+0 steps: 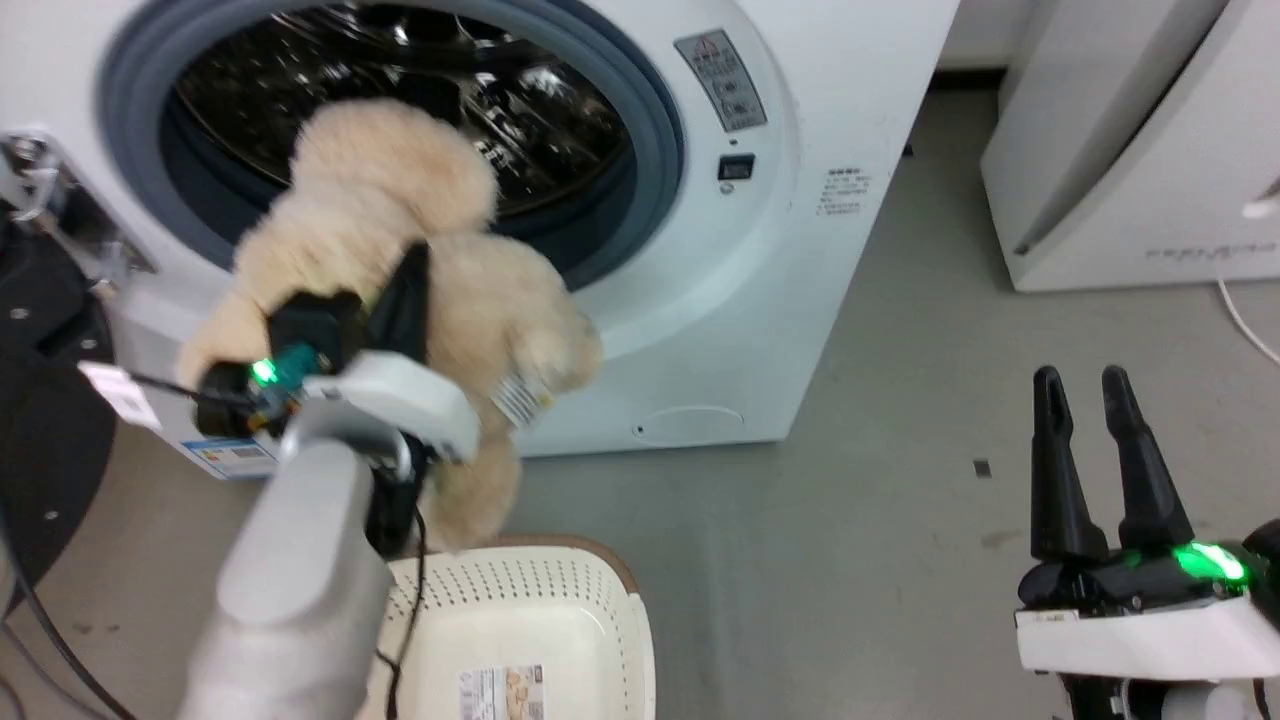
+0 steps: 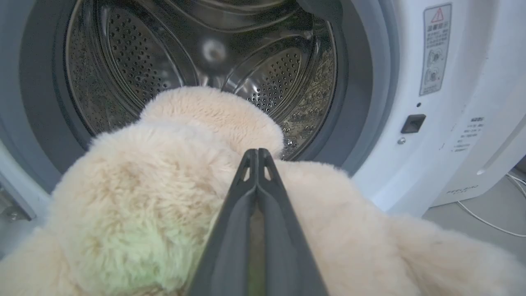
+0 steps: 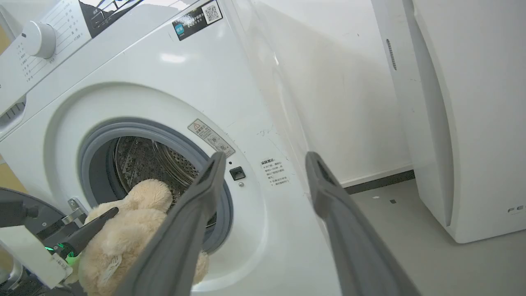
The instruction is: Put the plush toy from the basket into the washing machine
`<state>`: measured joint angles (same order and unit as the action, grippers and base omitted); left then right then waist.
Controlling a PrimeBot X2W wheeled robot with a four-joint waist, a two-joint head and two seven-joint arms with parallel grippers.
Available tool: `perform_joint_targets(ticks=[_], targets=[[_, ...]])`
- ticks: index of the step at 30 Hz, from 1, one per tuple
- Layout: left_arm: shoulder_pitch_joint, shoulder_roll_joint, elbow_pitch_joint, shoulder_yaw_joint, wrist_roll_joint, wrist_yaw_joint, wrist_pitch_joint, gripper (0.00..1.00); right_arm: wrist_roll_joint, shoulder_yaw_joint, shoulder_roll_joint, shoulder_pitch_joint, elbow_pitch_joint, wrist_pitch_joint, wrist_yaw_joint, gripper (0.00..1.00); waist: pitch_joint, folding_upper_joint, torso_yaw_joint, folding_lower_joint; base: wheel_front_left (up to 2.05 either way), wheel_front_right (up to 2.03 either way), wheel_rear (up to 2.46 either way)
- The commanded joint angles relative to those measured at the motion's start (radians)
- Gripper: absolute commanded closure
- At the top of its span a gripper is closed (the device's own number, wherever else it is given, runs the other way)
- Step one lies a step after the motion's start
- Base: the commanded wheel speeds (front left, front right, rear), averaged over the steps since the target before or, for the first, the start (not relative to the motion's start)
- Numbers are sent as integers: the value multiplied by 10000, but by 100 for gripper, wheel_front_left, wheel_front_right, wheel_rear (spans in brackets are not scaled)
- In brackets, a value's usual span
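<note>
This reads as a laundry corner, more a bare utility or test room than a furnished home. A white front-loading washing machine (image 1: 760, 300) stands on the floor, its round mouth open on a grey rubber ring (image 1: 655, 130) and a perforated steel drum (image 2: 135, 61). A control dial (image 3: 39, 39) sits on its top panel and a warning sticker (image 1: 722, 80) beside the opening. Next to it stands a second plain white appliance (image 1: 1120, 150) (grey lettering low on its front). A perforated basket (image 1: 560, 600) sits on the smooth grey floor (image 1: 880, 520), a white cable (image 1: 1245, 320) trails there, and the white wall (image 3: 349, 82) meets a dark skirting strip (image 3: 378, 179).
</note>
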<state>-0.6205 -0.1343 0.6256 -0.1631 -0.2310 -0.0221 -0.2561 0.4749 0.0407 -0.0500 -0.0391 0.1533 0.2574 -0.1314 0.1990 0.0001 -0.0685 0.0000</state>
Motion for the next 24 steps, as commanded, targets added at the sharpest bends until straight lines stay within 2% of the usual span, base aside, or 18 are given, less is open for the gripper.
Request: perform_joint_targets(ticks=[1,13,24], targets=[[-321,-91,4,95,27,-35,-57,100,16,29,-2,-206,55,44,7,0,399,-1,-267,0,0,0,0],[-3158,-860,1475,957,123,-2,-57,100,247,204,-2,-1113,166,44,7,0,2227,-1,-1335,0,0,0,0],[-5253,-1668,2139,1588,193,72,-57,100,495,412,-2,-1906,369,44,7,0,3789,-1,-2040,0,0,0,0]])
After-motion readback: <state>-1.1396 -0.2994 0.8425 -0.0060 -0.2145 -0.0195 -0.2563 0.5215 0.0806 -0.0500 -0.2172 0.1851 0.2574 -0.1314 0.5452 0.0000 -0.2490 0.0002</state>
